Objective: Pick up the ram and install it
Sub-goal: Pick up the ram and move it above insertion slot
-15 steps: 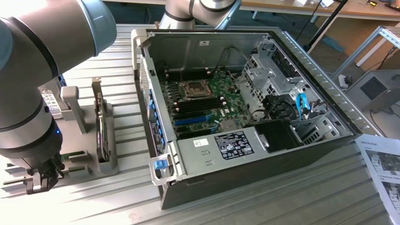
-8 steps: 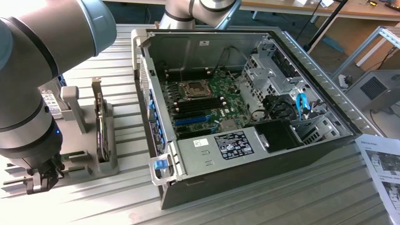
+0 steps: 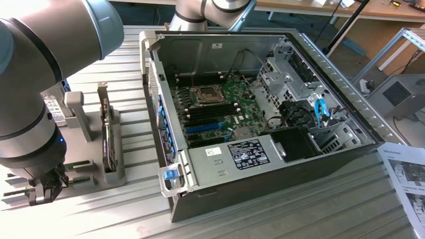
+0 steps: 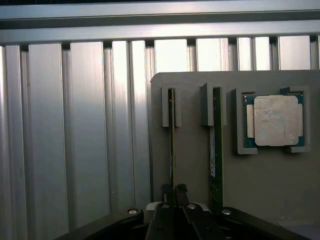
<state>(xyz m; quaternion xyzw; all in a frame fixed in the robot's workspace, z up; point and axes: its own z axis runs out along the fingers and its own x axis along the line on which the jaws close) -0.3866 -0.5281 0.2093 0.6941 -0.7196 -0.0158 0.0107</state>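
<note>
On the exterior view's left, well apart from the open computer case (image 3: 279, 164), the gripper (image 3: 45, 191) hangs low over the slatted aluminium table (image 3: 133, 199), close to the grey fixtures that stand there. One arm does all the work, so the relation that counts is between its fingers and the ram.

From the wrist view this relation is clear. The ram (image 4: 171, 140) stands on its thin edge in a slot of the grey holder plate (image 4: 192, 165), and it passes exactly between the two fingertips (image 4: 165, 190) of the gripper (image 4: 173, 190). The fingers are pressed together onto the two flat faces of the stick - they appear to pinch it, with no free gap visible on either side. The long axis of the ram runs straight away from the fingertips toward a pair of grey guide posts (image 4: 171, 105), so the grip goes across its thickness and not along its length. How much of the stick lies under the gripper body is hidden, so I cannot tell whether the hold is at the middle or at one end.

Just beside it, parallel and in its own slot, stands a second green stick (image 4: 215, 150) with a pale label, untouched. Further on, the square silver processor chip (image 4: 276, 120) lies flat in its recess.

The ram is not yet lifted out of its slot, as far as I can judge. Toward the exterior view's right, the long black slots (image 3: 212, 112) on the motherboard - probably the memory slots - look unoccupied.
</note>
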